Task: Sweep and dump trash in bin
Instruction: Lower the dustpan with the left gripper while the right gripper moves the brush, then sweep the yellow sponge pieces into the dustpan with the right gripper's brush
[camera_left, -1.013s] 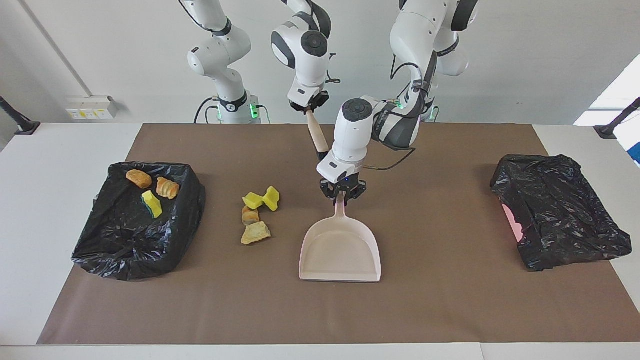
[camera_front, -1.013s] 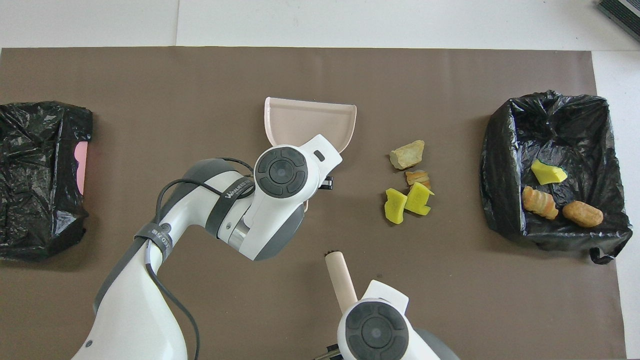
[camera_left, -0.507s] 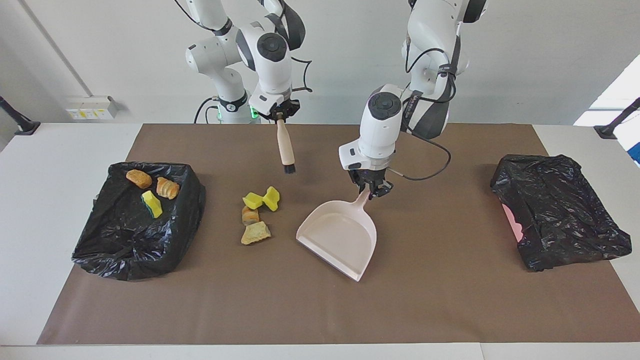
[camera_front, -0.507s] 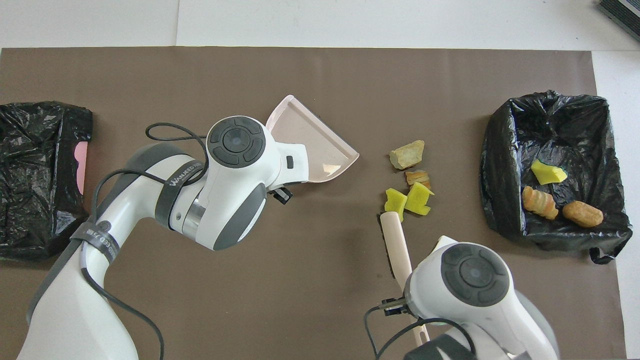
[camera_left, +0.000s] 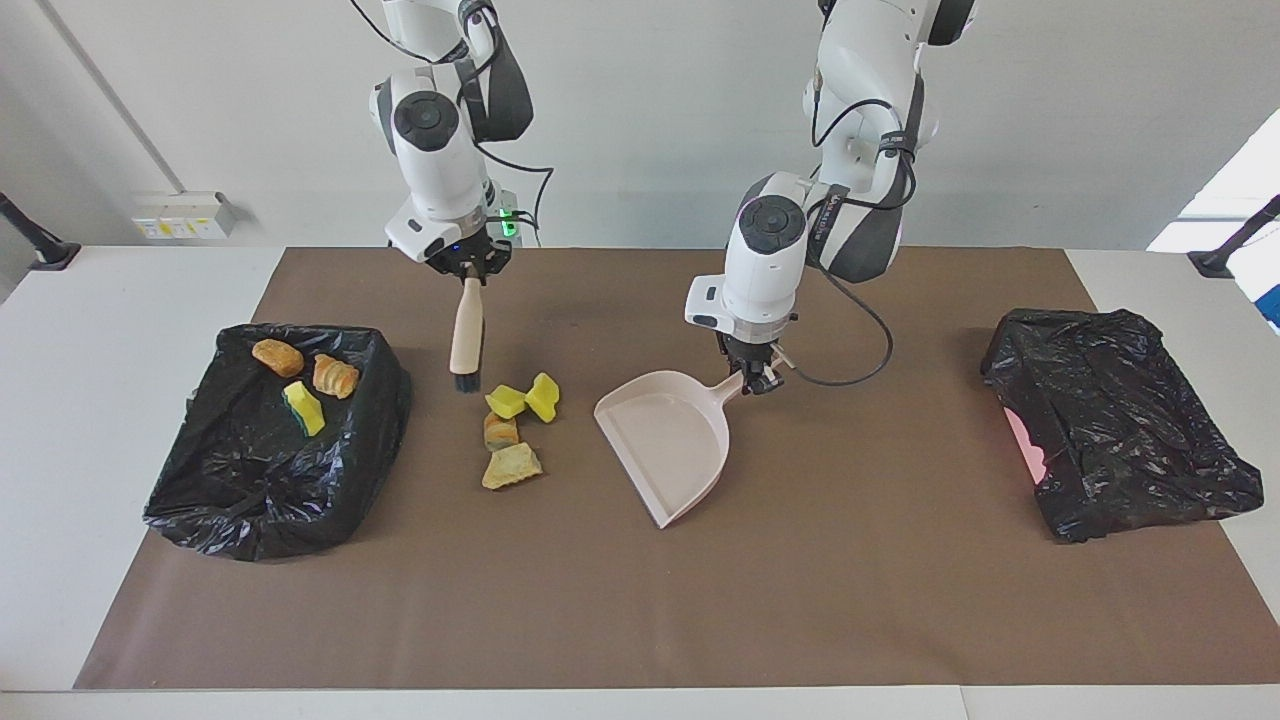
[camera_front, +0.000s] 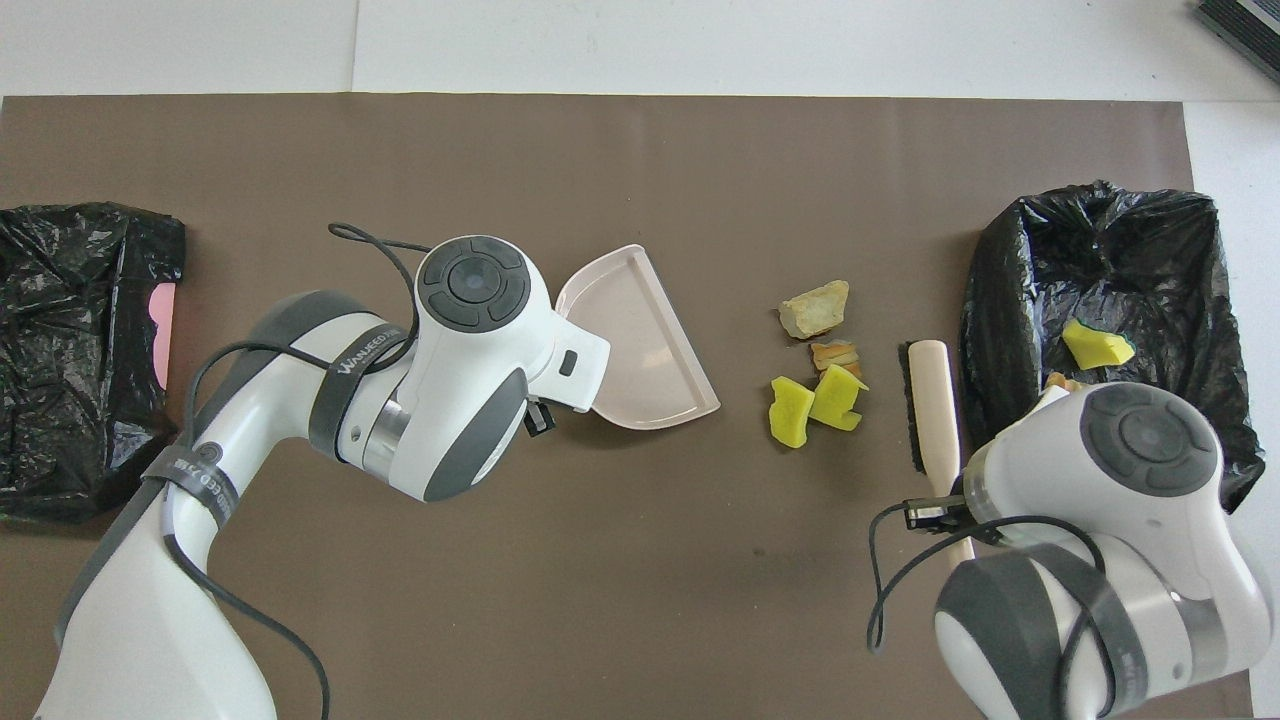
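Note:
Two yellow sponge pieces (camera_left: 507, 401) (camera_front: 790, 410) and two tan bread lumps (camera_left: 511, 466) (camera_front: 815, 308) lie in a small pile on the brown mat. My left gripper (camera_left: 752, 378) is shut on the handle of the pale pink dustpan (camera_left: 665, 445) (camera_front: 640, 340), whose open mouth faces the pile from the left arm's side. My right gripper (camera_left: 470, 272) is shut on a wooden brush (camera_left: 465, 335) (camera_front: 935, 400). The brush hangs bristles down between the pile and the black-lined bin (camera_left: 250, 520) (camera_front: 1000, 300). In the bin lie two bread lumps (camera_left: 335, 375) and a sponge piece (camera_left: 304, 408) (camera_front: 1097, 343).
A second bin wrapped in a black bag (camera_left: 1120, 420) (camera_front: 80, 350), with pink showing at one side, stands at the left arm's end of the mat. The brown mat (camera_left: 850, 600) covers most of the white table.
The right arm carried the brush from over the mat's middle to between the bin and the pile. The left gripper turned the dustpan so that its mouth faces the pile.

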